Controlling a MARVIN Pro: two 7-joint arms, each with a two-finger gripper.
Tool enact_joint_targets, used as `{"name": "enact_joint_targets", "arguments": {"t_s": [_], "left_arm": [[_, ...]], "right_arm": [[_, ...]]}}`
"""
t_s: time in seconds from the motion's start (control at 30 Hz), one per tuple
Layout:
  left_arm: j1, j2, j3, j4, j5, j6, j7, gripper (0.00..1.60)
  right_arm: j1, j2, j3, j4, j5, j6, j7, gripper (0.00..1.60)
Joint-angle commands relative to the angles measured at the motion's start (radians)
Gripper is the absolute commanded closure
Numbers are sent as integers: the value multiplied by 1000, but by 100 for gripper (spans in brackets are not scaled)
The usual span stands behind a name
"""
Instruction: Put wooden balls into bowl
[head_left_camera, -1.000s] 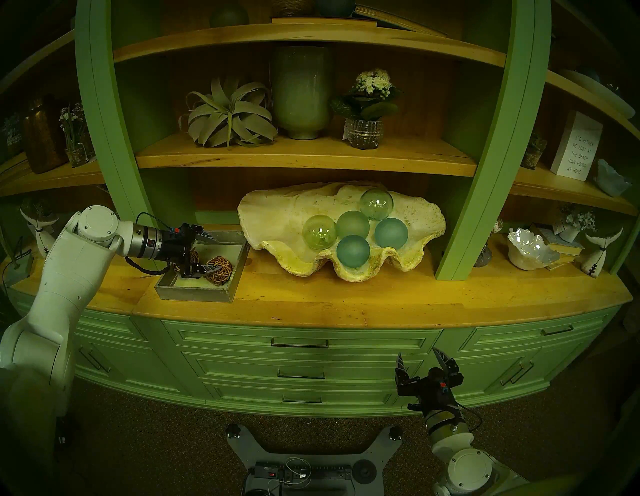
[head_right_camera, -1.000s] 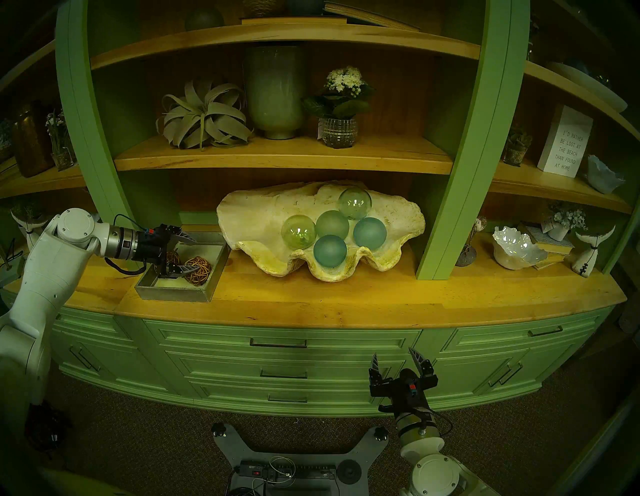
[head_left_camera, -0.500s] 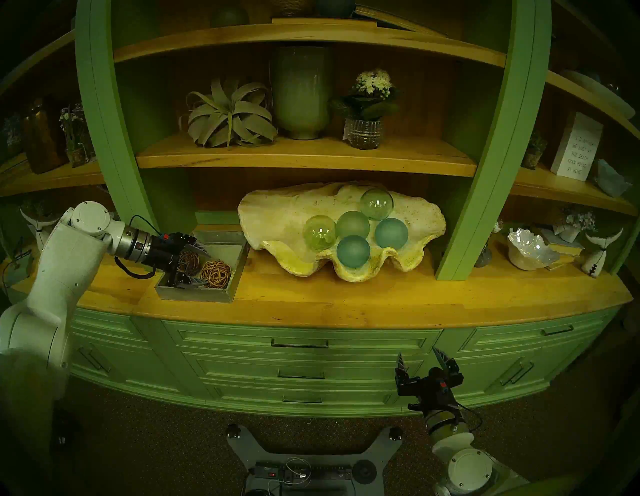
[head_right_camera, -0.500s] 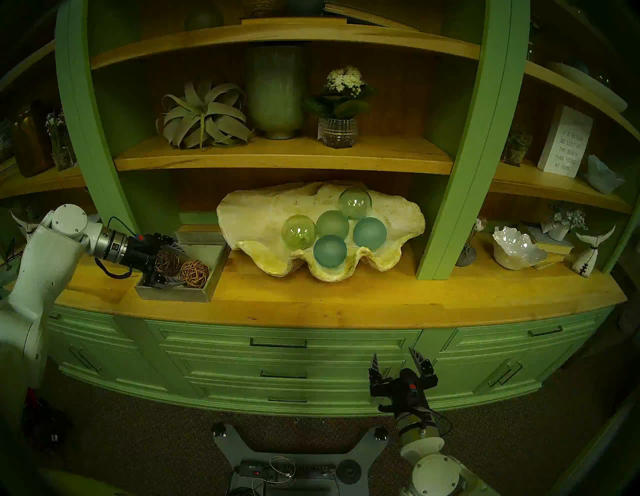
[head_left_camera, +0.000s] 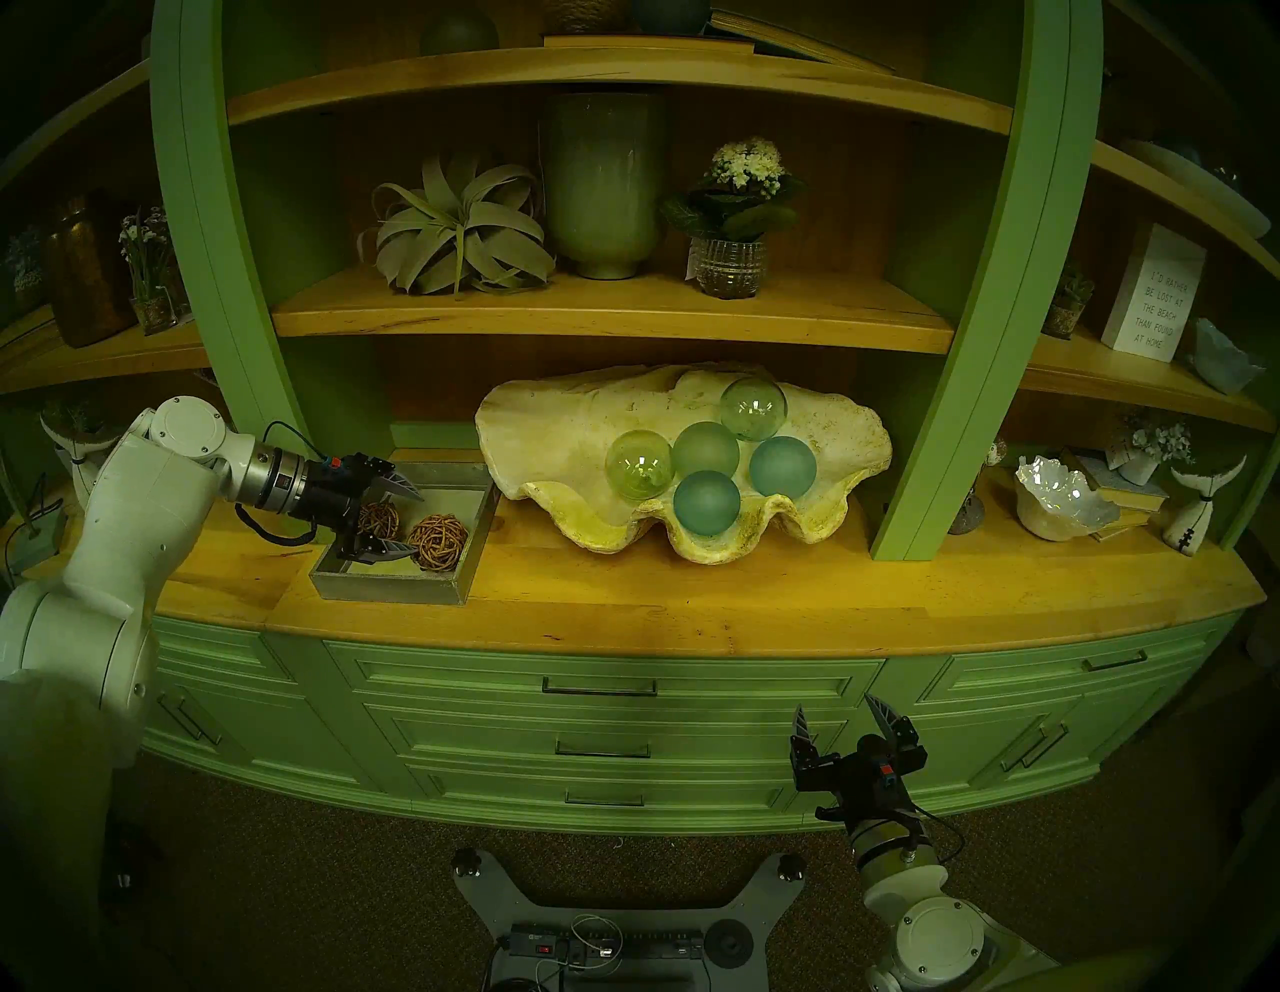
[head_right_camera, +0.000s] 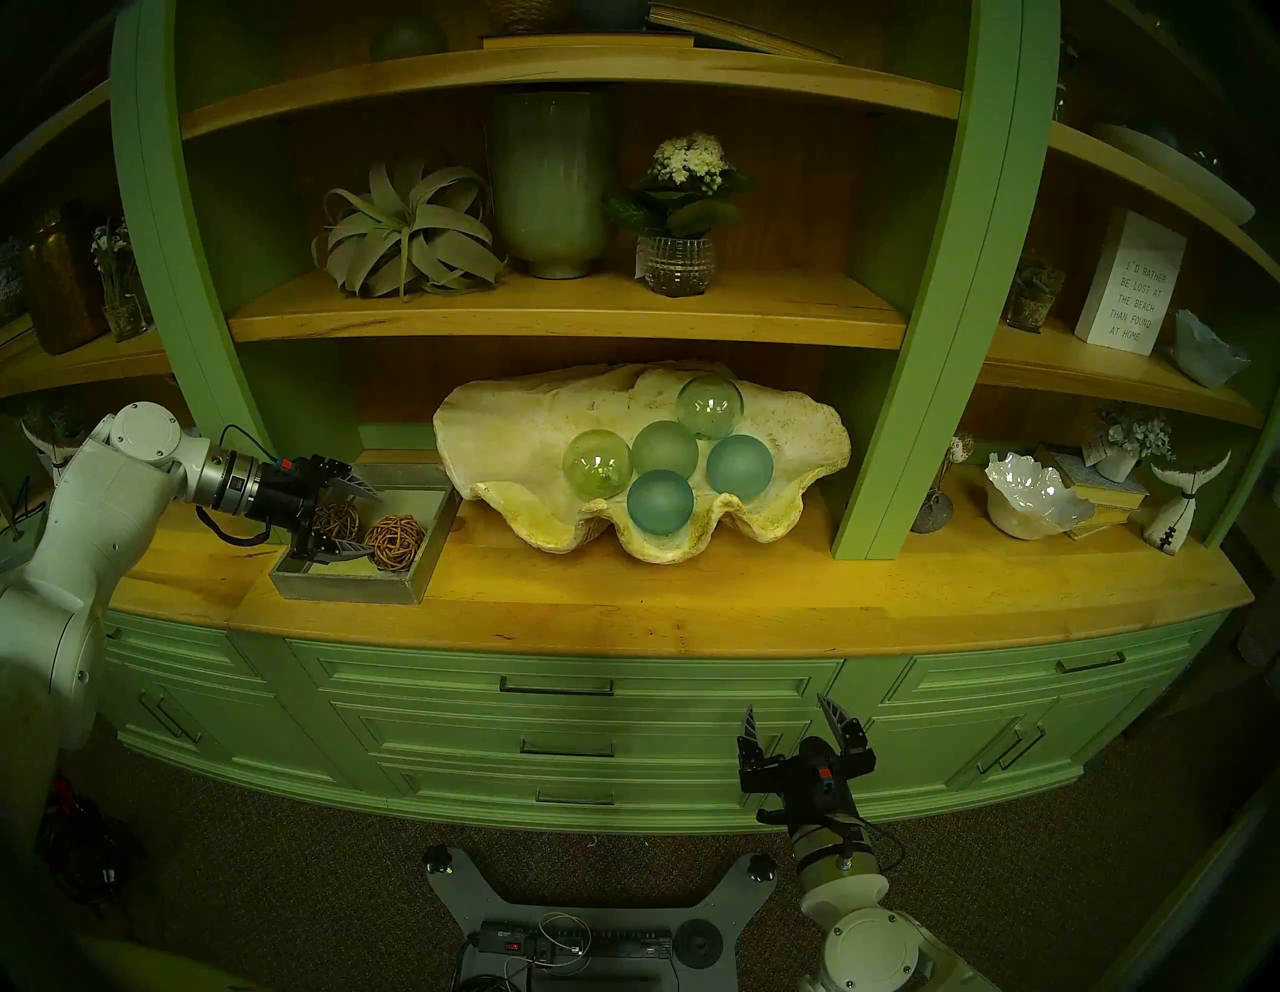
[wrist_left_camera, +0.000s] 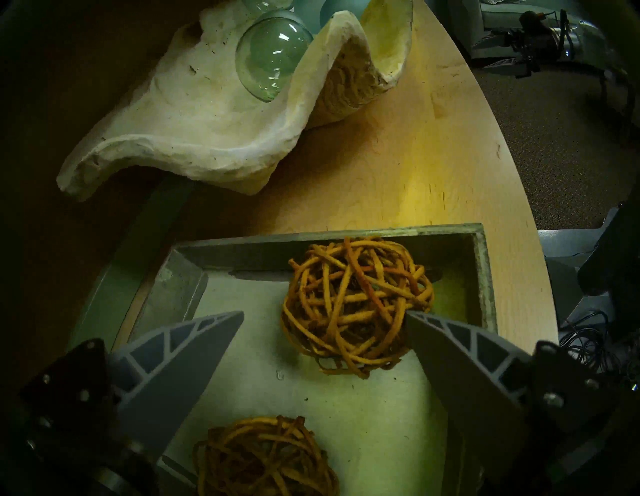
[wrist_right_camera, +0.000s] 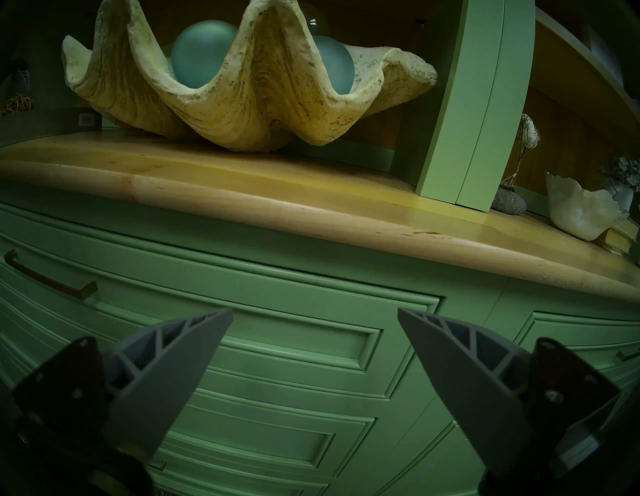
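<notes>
Left wrist view shows open left tool (wrist_left_camera: 323, 313) straddling near rattan ball (wrist_left_camera: 266, 457), far rattan ball (wrist_left_camera: 356, 301) ahead; head view adds open right tool (head_left_camera: 839, 713) low.

The scene is looking dim and green-tinted, with warm light pooling on the wooden counter (head_left_camera: 692, 589) right of the left gripper (head_left_camera: 398, 519). Highlights are glinting on the glass spheres (head_left_camera: 641, 464) (sharp white flecks). Fisheye bending is curving the shelves, and dark vignetting is swallowing every corner.
</notes>
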Motion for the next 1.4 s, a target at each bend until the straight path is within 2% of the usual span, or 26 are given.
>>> {"name": "enact_joint_targets", "arguments": {"t_s": [0.0,0.27,0.5,0.83,0.87,0.97,1.0,1.03,1.07,1.1,1.37], "left_arm": [[-101,-24,47,36,-15,-25,-45,0],[-126,-35,121,115,-26,-74,-45,0],[-130,-42,162,157,-52,-129,-26,0],[-118,-54,230,182,-97,-201,41,0],[-112,-53,247,176,-98,-207,81,0],[-109,-55,268,177,-111,-220,85,0],[-109,-55,278,179,-114,-223,89,31],[-107,-55,287,179,-118,-228,91,92],[-105,-53,298,176,-119,-232,103,109],[-103,-51,309,175,-125,-238,108,160],[-79,-2,375,128,-173,-284,150,160]], "right_arm": [[6,0,3,-33,-2,-7,-1,0],[6,0,3,-33,-2,-7,-1,0],[6,0,3,-33,-2,-7,-1,0],[6,0,3,-33,-2,-7,-1,0],[6,0,3,-33,-2,-7,-1,0],[6,0,3,-33,-2,-7,-1,0],[6,0,3,-33,-2,-7,-1,0],[6,0,3,-33,-2,-7,-1,0],[6,0,3,-33,-2,-7,-1,0],[6,0,3,-33,-2,-7,-1,0],[6,0,3,-33,-2,-7,-1,0]]}}
